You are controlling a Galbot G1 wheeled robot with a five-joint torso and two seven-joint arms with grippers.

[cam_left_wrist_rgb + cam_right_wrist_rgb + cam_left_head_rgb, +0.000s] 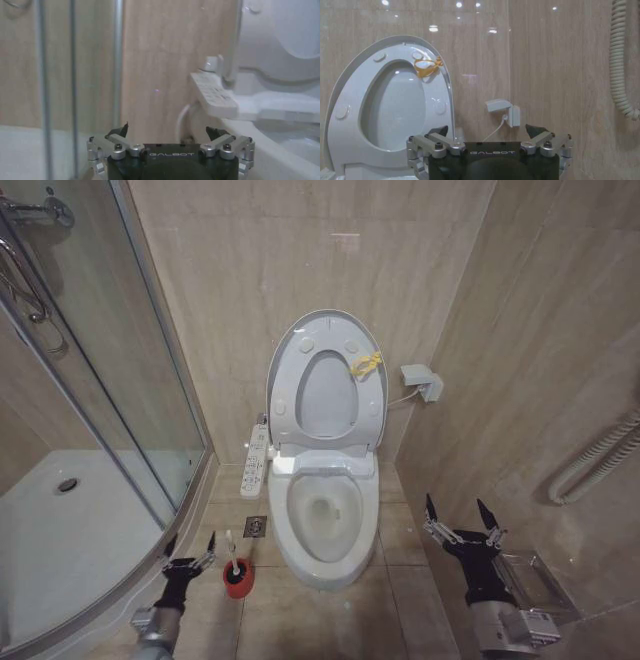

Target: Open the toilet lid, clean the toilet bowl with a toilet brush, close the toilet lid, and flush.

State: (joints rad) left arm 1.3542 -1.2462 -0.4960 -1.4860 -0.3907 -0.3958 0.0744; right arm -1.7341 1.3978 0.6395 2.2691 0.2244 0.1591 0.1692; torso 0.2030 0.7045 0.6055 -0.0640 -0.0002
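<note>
Now you see the glossy oval toilet lid (327,380) upright against the wall, above the ceramic toilet bowl (325,520). Your left claw (190,552), open and empty, hovers beside the thin-handled toilet brush (233,555) in its round red cup (238,578). Your right claw (460,518) is open too, empty.

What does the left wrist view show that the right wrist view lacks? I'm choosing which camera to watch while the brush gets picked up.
Left wrist alone: the open left gripper, the shower glass, the side control panel and the toilet bowl rim. Right wrist alone: the open right gripper, the yellow tie, a wall socket and a coiled hose. Both: the raised toilet lid and the beige tiled wall.
</note>
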